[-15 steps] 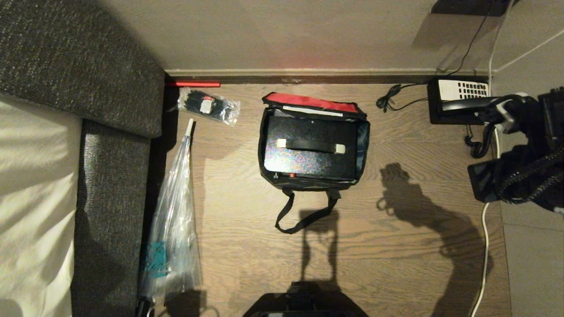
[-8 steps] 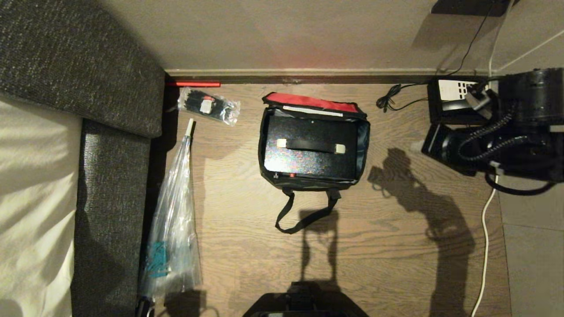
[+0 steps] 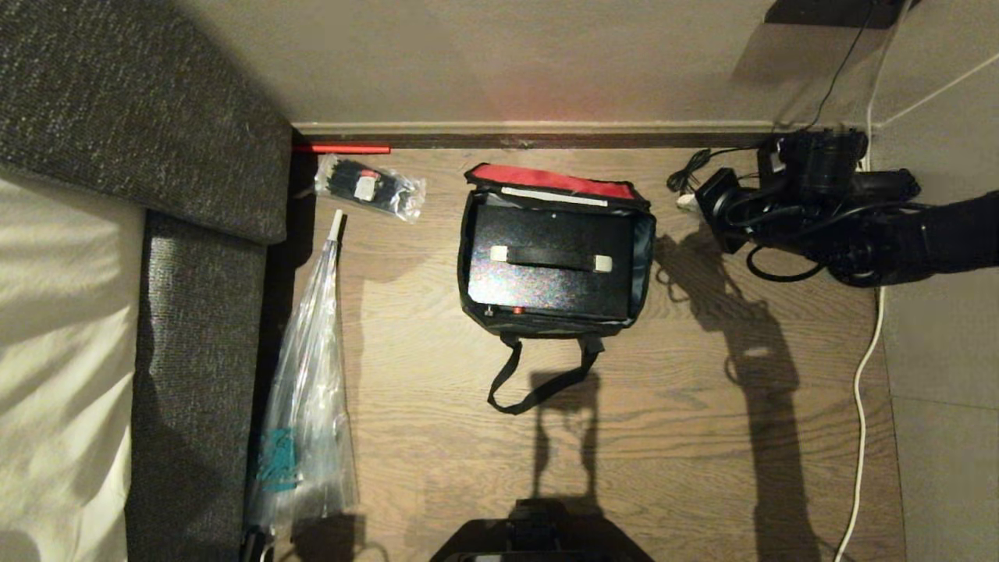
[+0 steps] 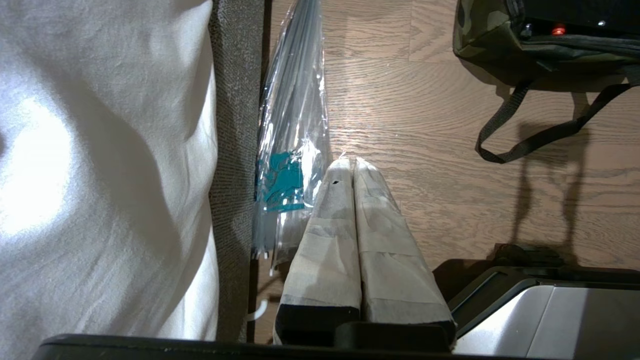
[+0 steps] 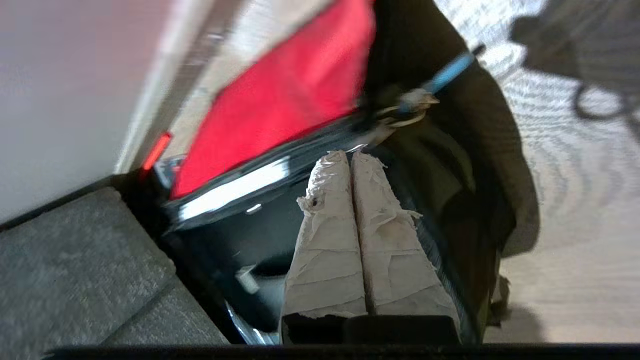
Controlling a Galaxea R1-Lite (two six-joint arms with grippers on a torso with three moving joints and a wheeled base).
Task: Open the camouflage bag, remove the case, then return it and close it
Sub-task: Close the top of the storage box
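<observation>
Camouflage bag (image 3: 556, 250) lies open toward the left of the right end effector (image 5: 351, 155), whose fingers are pressed together, empty; case (image 3: 550, 261) handle runs crosswise.

Right arm (image 3: 897, 230) extends in from the right side, right gripper (image 5: 351, 157) fingers pressed together and empty; left gripper (image 4: 350, 165) likewise closed, holding nothing.

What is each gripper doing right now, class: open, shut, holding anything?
Left gripper: shut, empty.
Right gripper: shut, empty, beside the camouflage bag.
</observation>
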